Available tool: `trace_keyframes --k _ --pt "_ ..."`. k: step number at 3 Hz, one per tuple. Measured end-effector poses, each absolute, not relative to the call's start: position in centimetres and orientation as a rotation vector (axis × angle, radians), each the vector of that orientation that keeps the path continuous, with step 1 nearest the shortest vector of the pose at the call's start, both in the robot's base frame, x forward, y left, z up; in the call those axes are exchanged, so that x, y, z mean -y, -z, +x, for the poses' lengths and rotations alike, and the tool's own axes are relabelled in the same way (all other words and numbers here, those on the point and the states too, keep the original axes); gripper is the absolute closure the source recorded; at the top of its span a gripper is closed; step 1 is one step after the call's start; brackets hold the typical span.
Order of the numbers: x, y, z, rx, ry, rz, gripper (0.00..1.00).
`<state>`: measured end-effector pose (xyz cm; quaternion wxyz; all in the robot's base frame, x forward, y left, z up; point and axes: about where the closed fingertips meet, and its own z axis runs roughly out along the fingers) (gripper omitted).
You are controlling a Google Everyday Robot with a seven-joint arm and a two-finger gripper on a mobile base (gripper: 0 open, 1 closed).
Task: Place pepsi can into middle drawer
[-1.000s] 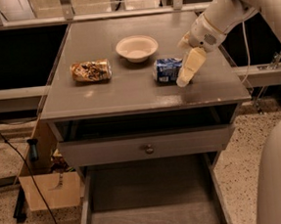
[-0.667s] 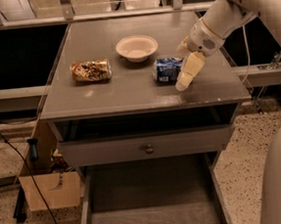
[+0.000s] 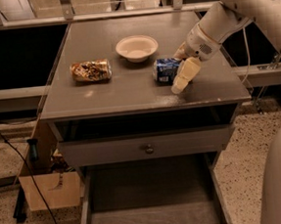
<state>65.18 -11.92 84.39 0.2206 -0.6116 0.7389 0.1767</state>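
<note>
Presently, the pale two-finger gripper (image 3: 182, 71) is settling slightly lower against the right end of the small blue pepsi can (image 3: 164, 70), while the can is staying unmoved on the grey wooden tabletop (image 3: 129, 93). Judgement: the grasp is being set up and lifting is not yet beginning. The gripper is not yet closed on the can. The can is lying on its side in the right half, about midway between back and front edges. Its long axis is running parallel to the front edge, with one end pointing towards the left edge. The wide grey wooden middle drawer (image 3: 149, 216) is standing open below.
</note>
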Motion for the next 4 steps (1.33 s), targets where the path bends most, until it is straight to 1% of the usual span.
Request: trace_keyframes --k 1,3,4 --pt "11.92 -84.39 65.18 -2.043 -0.489 -1.691 0.47" --pt "11.92 -84.39 65.18 -2.043 -0.489 -1.691 0.94" --pt "11.91 -84.38 65.19 -2.043 -0.489 -1.691 1.0"
